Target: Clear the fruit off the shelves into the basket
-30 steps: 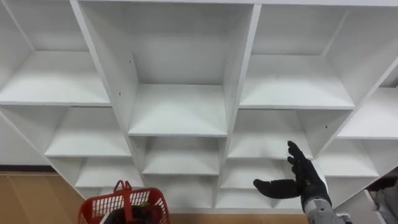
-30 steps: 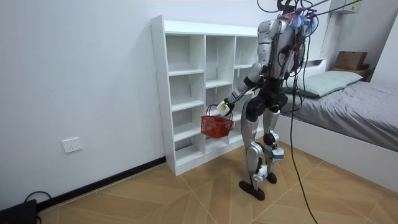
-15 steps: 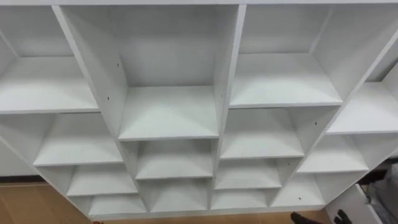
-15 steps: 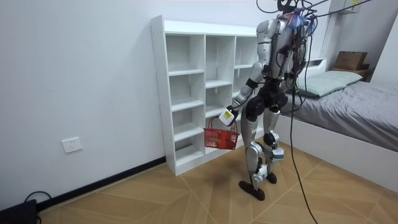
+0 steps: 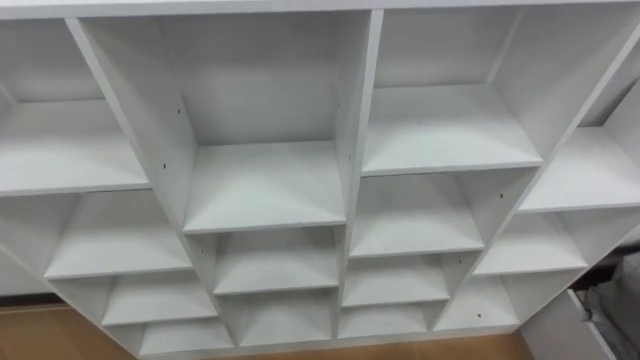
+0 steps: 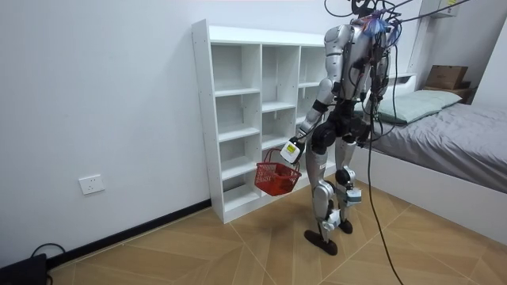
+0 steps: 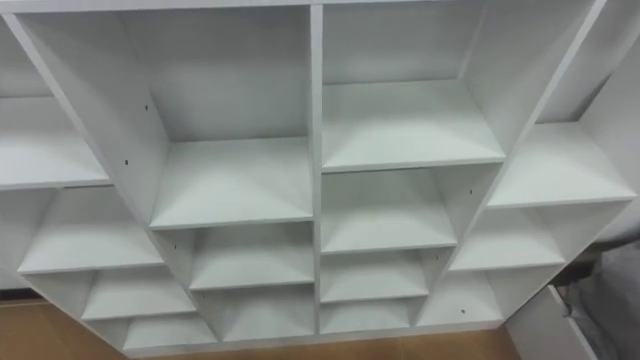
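White closet (image 5: 264, 186) with open cubby shelves directly ahead in eye views. Room view: robot stands upright facing closet, bed (image 6: 463, 131) behind it at room view's right. Left hand (image 6: 291, 150) low beside hip, fingers curled round handle of red basket (image 6: 276, 180). Basket hangs before lower shelves, off floor. Whether fruit lies inside basket: cannot tell, too small.

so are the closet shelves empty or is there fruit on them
Empty: every compartment of the white closet seen in both eye views is bare, with no fruit.
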